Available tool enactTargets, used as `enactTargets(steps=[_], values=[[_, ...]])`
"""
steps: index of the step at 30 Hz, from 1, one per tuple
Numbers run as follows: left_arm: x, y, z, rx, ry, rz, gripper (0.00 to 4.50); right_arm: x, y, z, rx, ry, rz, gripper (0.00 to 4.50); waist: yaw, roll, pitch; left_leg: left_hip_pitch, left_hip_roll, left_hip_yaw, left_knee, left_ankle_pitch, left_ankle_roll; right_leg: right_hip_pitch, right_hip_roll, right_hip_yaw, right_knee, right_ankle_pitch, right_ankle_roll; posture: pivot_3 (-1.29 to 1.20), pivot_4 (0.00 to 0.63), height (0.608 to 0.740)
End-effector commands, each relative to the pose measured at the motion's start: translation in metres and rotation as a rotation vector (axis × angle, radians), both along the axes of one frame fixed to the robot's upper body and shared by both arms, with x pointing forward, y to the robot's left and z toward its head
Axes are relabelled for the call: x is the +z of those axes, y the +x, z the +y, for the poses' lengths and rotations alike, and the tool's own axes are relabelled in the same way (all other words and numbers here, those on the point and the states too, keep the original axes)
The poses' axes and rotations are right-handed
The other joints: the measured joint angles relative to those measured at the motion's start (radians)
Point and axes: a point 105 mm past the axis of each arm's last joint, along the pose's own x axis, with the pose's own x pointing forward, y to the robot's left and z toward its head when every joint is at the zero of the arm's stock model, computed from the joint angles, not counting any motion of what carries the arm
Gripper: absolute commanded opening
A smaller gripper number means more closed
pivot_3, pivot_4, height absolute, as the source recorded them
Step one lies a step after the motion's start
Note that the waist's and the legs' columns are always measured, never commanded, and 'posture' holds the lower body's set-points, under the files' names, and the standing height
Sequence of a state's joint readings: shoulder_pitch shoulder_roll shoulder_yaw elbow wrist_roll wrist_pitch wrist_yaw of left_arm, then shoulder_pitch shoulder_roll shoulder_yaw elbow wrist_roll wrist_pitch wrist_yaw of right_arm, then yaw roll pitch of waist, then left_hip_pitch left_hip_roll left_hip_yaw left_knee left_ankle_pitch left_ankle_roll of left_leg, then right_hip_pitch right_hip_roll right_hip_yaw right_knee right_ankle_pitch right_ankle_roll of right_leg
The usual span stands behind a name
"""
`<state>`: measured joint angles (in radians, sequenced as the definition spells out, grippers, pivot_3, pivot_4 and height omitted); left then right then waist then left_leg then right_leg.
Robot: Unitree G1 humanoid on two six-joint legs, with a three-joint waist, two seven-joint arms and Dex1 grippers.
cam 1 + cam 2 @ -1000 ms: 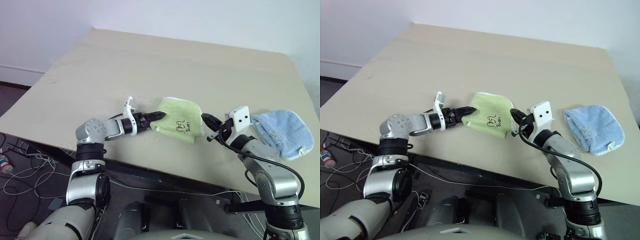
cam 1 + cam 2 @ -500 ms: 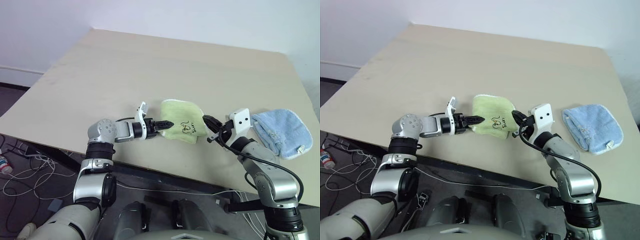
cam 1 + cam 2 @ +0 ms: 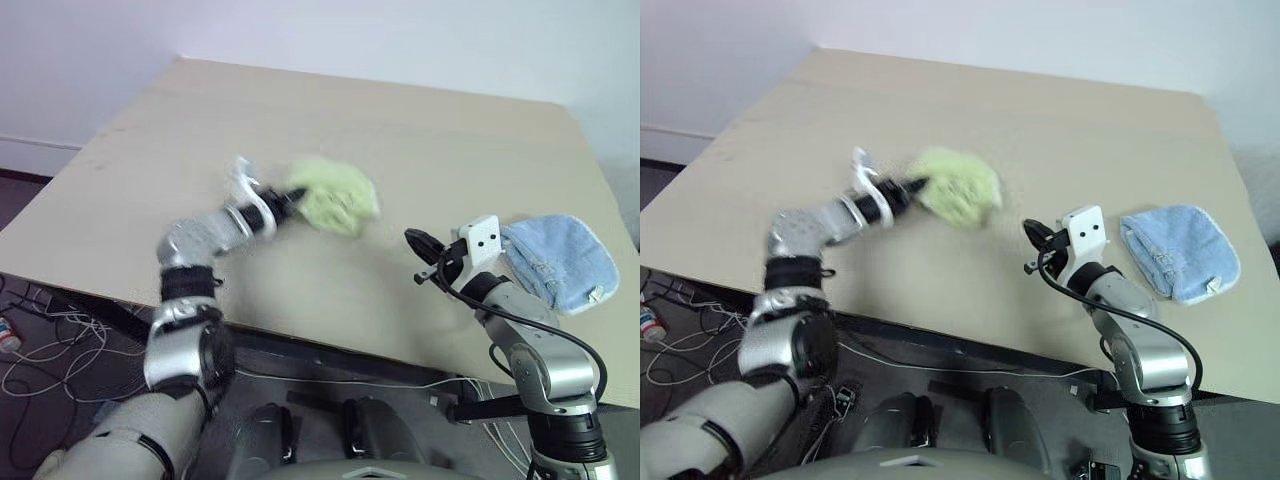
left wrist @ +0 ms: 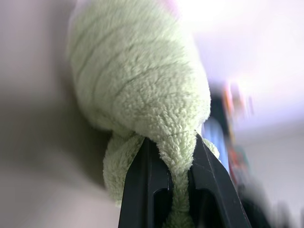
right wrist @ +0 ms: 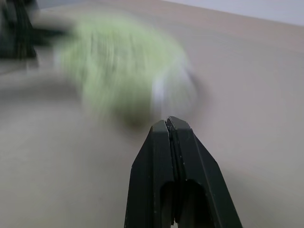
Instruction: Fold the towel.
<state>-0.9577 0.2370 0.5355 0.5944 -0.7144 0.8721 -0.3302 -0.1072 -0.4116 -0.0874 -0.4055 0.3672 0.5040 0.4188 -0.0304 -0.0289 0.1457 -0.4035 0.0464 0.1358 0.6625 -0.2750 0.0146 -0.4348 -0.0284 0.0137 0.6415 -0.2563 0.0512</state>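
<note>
A light blue towel [image 3: 560, 260] lies folded near the tan table's [image 3: 400, 130] right edge.

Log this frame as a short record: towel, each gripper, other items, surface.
towel: yellow-green towel, bunched, pinched at one edge
left gripper: left gripper shut on the towel, cloth squeezed between its fingers
right gripper: right gripper shut, nothing held, apart from the towel
other items: light blue towel lying beside the right arm
surface: beige table
fold status: not yet folded flat
</note>
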Motion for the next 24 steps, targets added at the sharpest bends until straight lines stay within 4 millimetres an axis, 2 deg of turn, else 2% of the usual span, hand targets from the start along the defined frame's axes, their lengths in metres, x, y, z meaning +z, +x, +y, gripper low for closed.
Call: enactTargets(steps=[1,3,5,8,10,12,15,18,23,24], values=[[0.01,0.013,0.084,0.348,0.025,-0.032,0.02,0.015,-0.001,0.002,0.014,0.002,-0.058,0.0,-0.005,0.0,0.0,0.001,0.0,0.0,0.0,0.0,-0.001,0.0,0.0,0.0,0.001,0.0,0.0,0.0,0.15,0.722],[0.003,0.011,0.13,0.521,0.075,-0.004,0.02,0.015,-0.001,0.002,0.018,0.001,-0.056,0.0,-0.006,0.0,0.0,0.003,0.0,0.001,0.0,0.002,-0.003,0.001,-0.001,0.0,0.003,0.0,0.0,0.0,0.15,0.722],[-0.015,0.004,0.164,0.649,0.126,0.062,0.02,0.014,0.0,0.003,0.023,0.002,-0.055,0.0,-0.004,-0.001,0.0,0.004,-0.001,0.002,0.0,0.001,-0.002,0.001,-0.001,0.0,0.004,0.0,0.0,0.0,0.15,0.722],[-0.049,-0.011,0.192,0.74,0.121,0.185,0.02,0.014,0.0,0.005,0.032,0.003,-0.053,0.0,0.001,-0.002,0.0,0.003,-0.001,0.002,0.0,0.001,-0.002,0.001,-0.002,-0.001,0.004,0.0,0.0,0.0,0.15,0.722],[-0.074,-0.021,0.2,0.761,0.068,0.263,0.02,0.013,0.001,0.007,0.039,0.003,-0.05,0.0,0.01,-0.002,0.0,0.003,-0.001,0.003,0.0,0.001,-0.002,0.001,-0.002,-0.001,0.003,0.0,0.0,0.0,0.15,0.722],[-0.092,-0.032,0.208,0.792,0.039,0.312,0.65,0.012,0.001,0.007,0.045,0.002,-0.047,0.0,0.013,-0.004,0.0,0.002,-0.001,0.003,0.0,0.001,-0.002,0.001,-0.002,-0.001,0.003,0.0,0.0,0.0,0.15,0.722],[-0.099,-0.041,0.215,0.822,-0.038,0.307,1.63,0.011,0.001,0.009,0.056,0.001,-0.04,0.0,0.007,-0.004,-0.001,0.005,-0.001,0.004,0.0,0.0,-0.002,0.001,-0.002,0.0,0.004,0.0,0.0,0.0,0.15,0.722],[-0.1,-0.046,0.214,0.801,-0.05,0.293,2.61,0.01,0.002,0.011,0.074,-0.001,-0.032,0.0,-0.016,-0.004,-0.001,0.01,0.0,0.005,-0.001,-0.001,0.0,0.005,-0.002,0.001,0.006,-0.001,-0.001,0.0,0.15,0.722],[-0.089,-0.055,0.208,0.704,-0.038,0.229,4.29,0.01,0.004,0.017,0.102,0.003,-0.025,0.0,-0.032,-0.004,-0.001,0.013,0.001,0.005,-0.001,0.0,-0.001,0.006,-0.001,0.002,0.008,-0.001,-0.001,0.0,0.15,0.722],[-0.088,-0.059,0.206,0.68,-0.027,0.222,4.48,0.01,0.004,0.017,0.104,0.003,-0.025,0.0,-0.032,-0.004,-0.001,0.013,0.001,0.005,-0.001,0.0,-0.001,0.006,-0.001,0.002,0.008,-0.001,-0.001,0.0,0.15,0.722]])
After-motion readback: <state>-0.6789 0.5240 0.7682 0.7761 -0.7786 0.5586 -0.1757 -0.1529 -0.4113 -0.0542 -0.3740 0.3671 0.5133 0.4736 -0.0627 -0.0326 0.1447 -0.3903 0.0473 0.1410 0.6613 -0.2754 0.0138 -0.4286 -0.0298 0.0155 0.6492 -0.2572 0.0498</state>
